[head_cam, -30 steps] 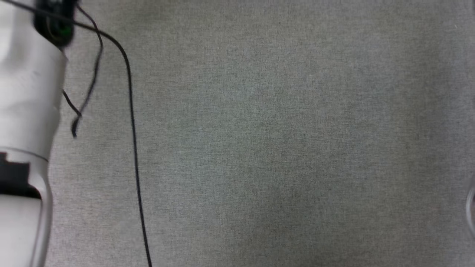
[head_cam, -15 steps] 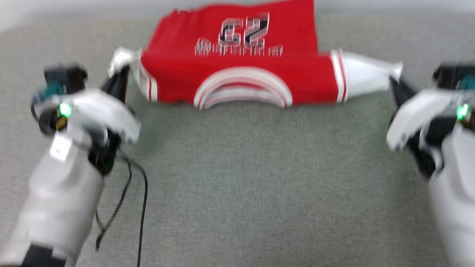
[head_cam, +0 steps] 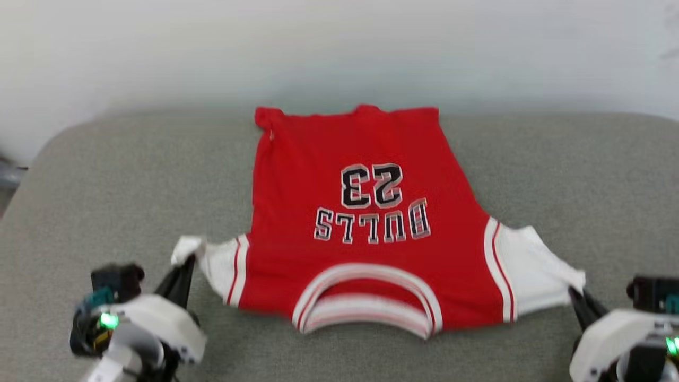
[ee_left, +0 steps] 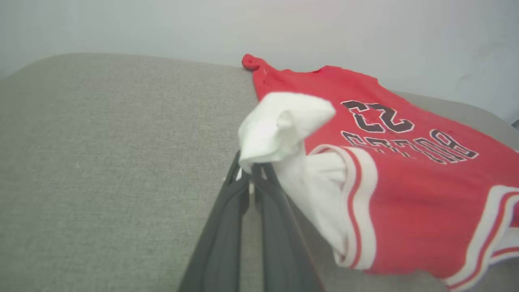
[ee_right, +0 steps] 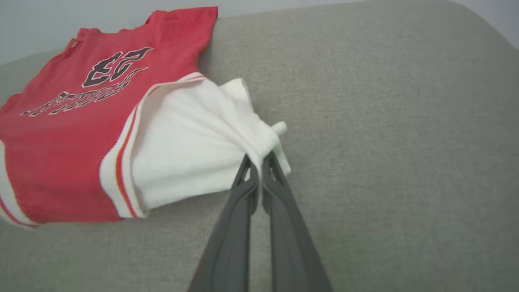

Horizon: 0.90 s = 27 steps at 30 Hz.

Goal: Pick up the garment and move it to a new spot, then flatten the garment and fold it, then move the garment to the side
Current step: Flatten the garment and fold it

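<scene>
Left gripper (head_cam: 185,268), lower left of head view: fingers pressed together on a bunched wad of the lower-left sleeve (head_cam: 212,260). In the left wrist view the white cloth flopped over the tips, so it was a thin edge bite. Right gripper (head_cam: 575,297), lower right: closed the same way on the tip of the lower-right sleeve (head_cam: 536,265), cloth puckered into the pinch.

The shirt (head_cam: 366,249) lay between them, centre frame, on the grey cushion (head_cam: 106,185). Lettering was up, the collar (head_cam: 366,307) toward the bottom edge and the hem (head_cam: 350,112) toward the top, close to the cushion's far edge under the wall (head_cam: 318,48). The body was mostly flat. Whether the sleeves were lifted off the cushion I couldn't tell.

Risks, as I judged them:
- Either pinch could slip, since both held little cloth. One side letting go would drop or skew the shirt.
- Pulling the grippers further apart would stretch the sleeves rather than flatten the body.
- Uneven pull or lift would twist the shirt and wrinkle it.
- The wadded left sleeve would likely set down creased and need smoothing before a fold.
- Pushing toward the top of the frame could run the hem off the far edge.
- The top-left hem corner looked curled and could fold under.
</scene>
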{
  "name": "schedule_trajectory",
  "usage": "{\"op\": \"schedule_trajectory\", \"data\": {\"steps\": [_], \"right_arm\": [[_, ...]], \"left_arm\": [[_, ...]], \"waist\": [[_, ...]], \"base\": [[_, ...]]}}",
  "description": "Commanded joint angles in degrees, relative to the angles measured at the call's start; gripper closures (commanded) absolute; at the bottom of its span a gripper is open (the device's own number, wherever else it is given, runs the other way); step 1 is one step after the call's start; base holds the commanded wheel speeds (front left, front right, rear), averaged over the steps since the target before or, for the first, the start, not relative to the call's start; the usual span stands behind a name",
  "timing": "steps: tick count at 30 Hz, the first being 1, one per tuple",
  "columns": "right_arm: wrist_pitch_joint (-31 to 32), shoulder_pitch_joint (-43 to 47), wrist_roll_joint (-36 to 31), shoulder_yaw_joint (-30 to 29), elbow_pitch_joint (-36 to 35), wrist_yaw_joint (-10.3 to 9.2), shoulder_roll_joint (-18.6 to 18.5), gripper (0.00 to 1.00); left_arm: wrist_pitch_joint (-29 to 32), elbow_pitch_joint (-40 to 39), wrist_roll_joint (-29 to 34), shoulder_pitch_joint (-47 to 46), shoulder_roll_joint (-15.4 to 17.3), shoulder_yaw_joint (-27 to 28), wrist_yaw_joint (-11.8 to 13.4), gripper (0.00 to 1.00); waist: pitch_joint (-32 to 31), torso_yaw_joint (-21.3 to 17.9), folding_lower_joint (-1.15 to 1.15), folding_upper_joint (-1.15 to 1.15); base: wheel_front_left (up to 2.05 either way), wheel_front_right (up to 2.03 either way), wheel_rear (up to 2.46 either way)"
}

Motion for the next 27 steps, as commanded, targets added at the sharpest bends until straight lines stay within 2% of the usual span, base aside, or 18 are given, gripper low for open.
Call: {"op": "schedule_trajectory", "data": {"steps": [1, 9, 13, 16, 17, 18, 19, 20, 21, 22, 25, 27], "right_arm": [[1.3, 4.2, -1.0, -1.7, -3.2, -0.12, 1.1, 1.00], [6.5, 18.5, -2.1, -4.6, -12.9, -0.12, 4.9, 1.00], [8.1, 23.5, -1.3, -4.9, -14.8, -0.12, 5.2, 1.00], [8.5, 25.3, -0.4, -4.6, -14.7, -0.11, 5.2, 1.00], [8.7, 26.0, 0.7, -3.8, -14.3, -0.11, 5.3, 0.94], [8.5, 25.9, 0.7, -3.6, -14.2, -0.11, 5.3, 0.69], [8.3, 25.6, 0.2, -3.1, -14.0, -0.11, 5.3, 0.51], [8.0, 25.0, 0.3, -2.4, -13.9, -0.10, 5.3, 0.12], [8.0, 25.0, 0.3, -2.4, -13.9, -0.10, 5.3, 0.12], [7.5, 24.3, 0.2, -2.0, -13.9, -0.09, 5.3, 0.00], [5.6, 21.0, -0.2, -0.5, -14.2, -0.09, 5.3, 0.00], [1.9, 17.9, -0.8, -1.3, -14.8, -0.10, 5.2, 0.00]], "left_arm": [[1.1, -3.4, -0.7, 4.2, 0.9, 0.1, 1.7, 1.00], [5.1, -19.7, -1.8, 19.1, 4.4, -0.2, 9.1, 1.00], [6.2, -25.8, -2.1, 24.0, 5.2, -0.1, 12.5, 1.00], [6.6, -28.2, -2.1, 25.7, 5.5, -0.1, 13.8, 1.00], [6.8, -30.1, -1.8, 26.8, 5.8, -0.1, 14.8, 1.00], [7.0, -30.9, -1.6, 27.1, 5.9, -0.3, 15.0, 1.00], [7.1, -31.5, -1.4, 27.1, 5.9, -0.6, 15.2, 1.00], [7.6, -32.0, -1.1, 26.8, 5.9, -1.0, 15.4, 1.00], [7.6, -32.0, -1.1, 26.8, 5.9, -1.0, 15.4, 1.00], [8.2, -32.4, -0.7, 26.2, 6.1, -1.5, 15.5, 1.00], [8.6, -33.8, 0.4, 24.2, 5.6, -2.3, 15.5, 1.00], [8.4, -34.5, 1.1, 23.1, 5.2, -2.7, 15.4, 1.00]], "waist": [[-1.9, 0.2, 0.02, 0.00], [-3.8, 0.5, 0.02, 0.00], [-4.0, 0.9, 0.02, 0.00], [-3.9, 1.0, 0.02, 0.00], [-3.7, 1.2, 0.02, 0.00], [-3.6, 1.3, 0.02, 0.00], [-3.4, 1.4, 0.02, 0.00], [-3.3, 1.6, 0.02, 0.00], [-3.3, 1.6, 0.02, 0.00], [-3.0, 1.8, 0.02, 0.00], [-1.5, 2.4, 0.02, 0.00], [0.0, 2.7, 0.02, 0.00]], "base": [[0.00, 0.00, 0.00], [0.00, 0.00, 0.00], [0.00, 0.00, 0.00], [0.00, 0.00, 0.00], [0.00, 0.00, 0.00], [0.00, 0.00, 0.00], [0.00, 0.00, 0.00], [0.00, 0.00, 0.00], [0.00, 0.00, 0.00], [0.00, 0.00, 0.00], [0.00, 0.00, 0.00], [0.00, 0.00, 0.00]]}}
